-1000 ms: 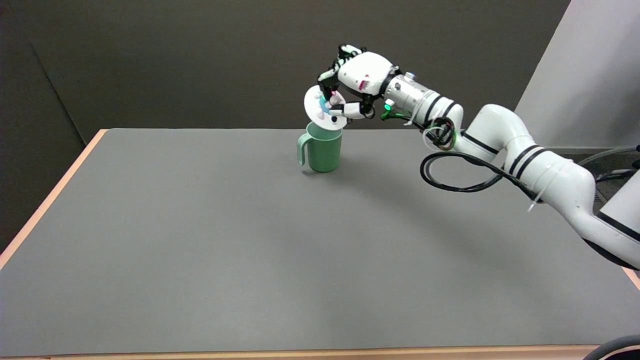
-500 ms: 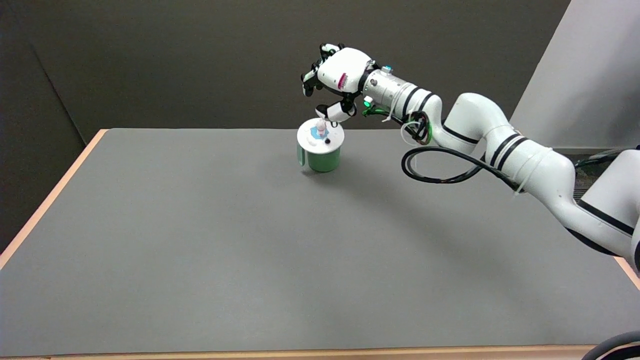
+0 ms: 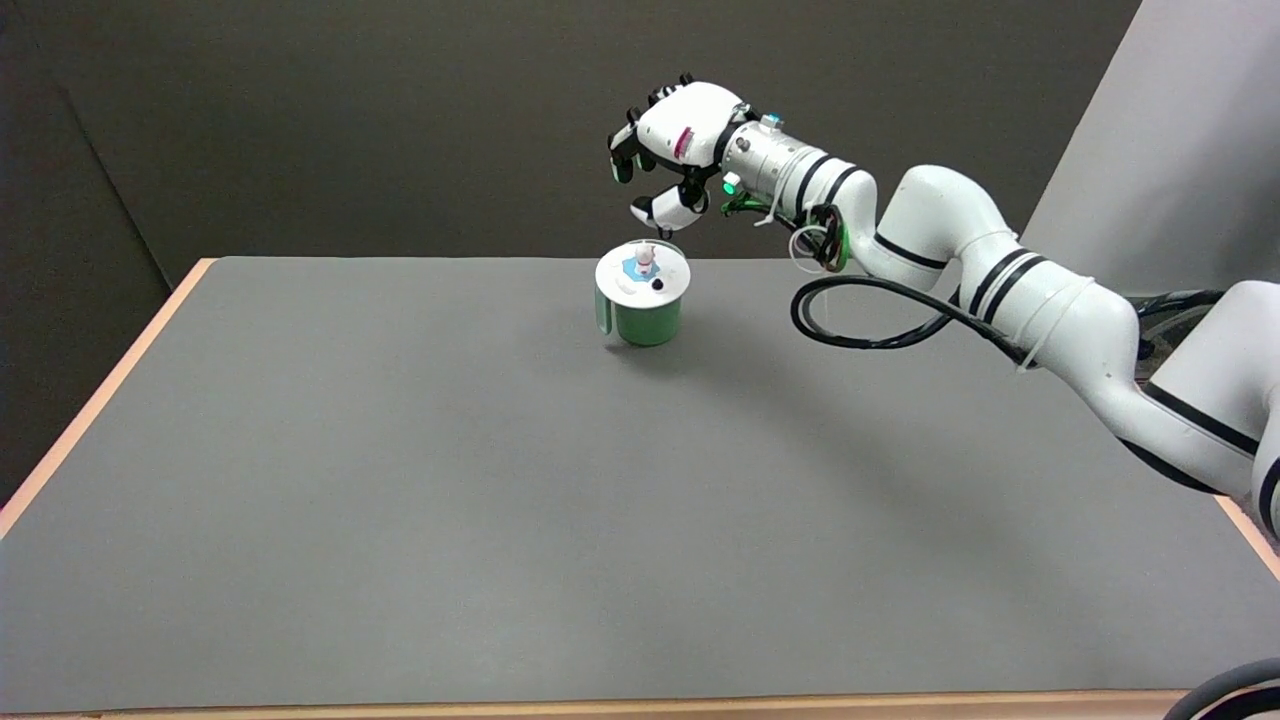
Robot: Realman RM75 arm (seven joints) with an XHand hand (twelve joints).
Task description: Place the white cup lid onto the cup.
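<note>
Resting on the green cup (image 3: 648, 318) at the table's (image 3: 400, 480) far side, the lid (image 3: 642, 275) is seen released; the hand (image 3: 668, 150) hovers above, fingers loosely curled, empty. A low fingertip could knock it askew.

White arm (image 3: 1000, 290) with black bands, looped black cable (image 3: 860, 320), black-and-white hand (image 3: 675, 140).
</note>
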